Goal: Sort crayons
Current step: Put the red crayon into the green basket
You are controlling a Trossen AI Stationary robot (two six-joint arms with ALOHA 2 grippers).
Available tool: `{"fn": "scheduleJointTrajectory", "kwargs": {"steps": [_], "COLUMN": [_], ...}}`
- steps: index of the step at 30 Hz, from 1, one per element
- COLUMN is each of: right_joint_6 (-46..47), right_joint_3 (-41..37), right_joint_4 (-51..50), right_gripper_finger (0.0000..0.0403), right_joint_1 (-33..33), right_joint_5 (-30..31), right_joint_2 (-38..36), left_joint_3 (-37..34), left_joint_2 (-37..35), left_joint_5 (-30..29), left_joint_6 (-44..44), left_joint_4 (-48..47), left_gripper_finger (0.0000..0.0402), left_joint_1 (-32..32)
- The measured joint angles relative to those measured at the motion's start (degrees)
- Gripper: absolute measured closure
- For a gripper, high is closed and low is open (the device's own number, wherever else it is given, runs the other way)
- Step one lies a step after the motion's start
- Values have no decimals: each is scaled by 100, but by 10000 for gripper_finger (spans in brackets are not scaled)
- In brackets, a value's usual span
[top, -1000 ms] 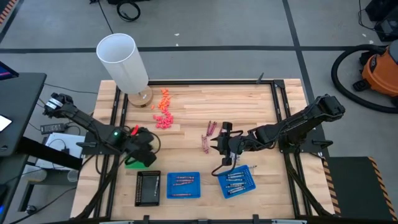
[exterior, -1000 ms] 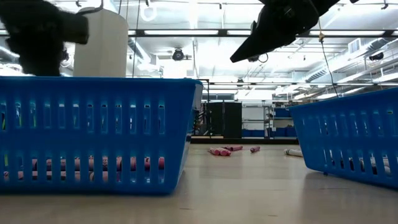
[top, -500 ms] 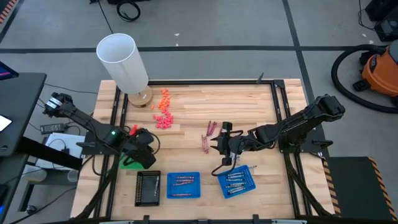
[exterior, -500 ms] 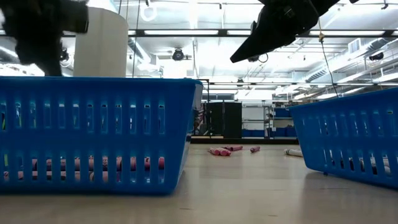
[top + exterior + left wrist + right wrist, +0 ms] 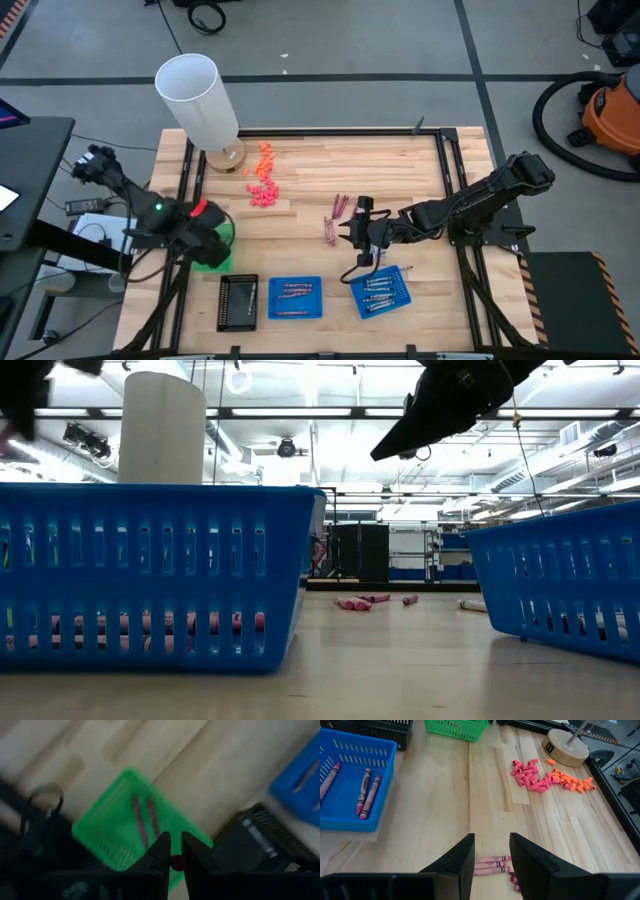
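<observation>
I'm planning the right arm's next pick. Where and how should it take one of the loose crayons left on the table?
Grip a crayon from the loose crayons at mid-length, coming straight down with the right hand open across its thin width; they lie flat, close together, so take an outer one.

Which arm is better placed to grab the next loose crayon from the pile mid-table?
The right. Its tool is open beside the loose crayons. The left tool is over the green basket, shut on a small red thing.
</observation>
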Motion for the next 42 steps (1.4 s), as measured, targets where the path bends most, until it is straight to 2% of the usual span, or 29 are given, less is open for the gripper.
{"fn": "scheduleJointTrajectory", "kwargs": {"steps": [8,16,23,29,36,42], "right_joint_6": [-1,-1,-3,-5,-2,-1], "right_joint_3": [0,0,0,0,0,0], "right_joint_4": [14,83,85,103,116,138], "right_gripper_finger": [270,270,270,270,270,270], "right_joint_1": [0,-2,-2,-2,2,2], "right_joint_5": [0,0,0,0,-37,-39], "right_joint_2": [0,0,0,0,0,0], "left_joint_3": [-1249,-1960,-2035,-2035,-2035,-2035], "left_joint_2": [11,11,11,11,17,19], "left_joint_5": [1246,1488,1444,800,742,641], "left_joint_6": [-1085,-1120,-1108,-871,-491,-204], "left_joint_4": [534,1423,1541,1717,1702,1709], "left_gripper_finger": [365,365,365,358,352,313], "left_joint_1": [-365,-353,-303,-156,175,368]}}
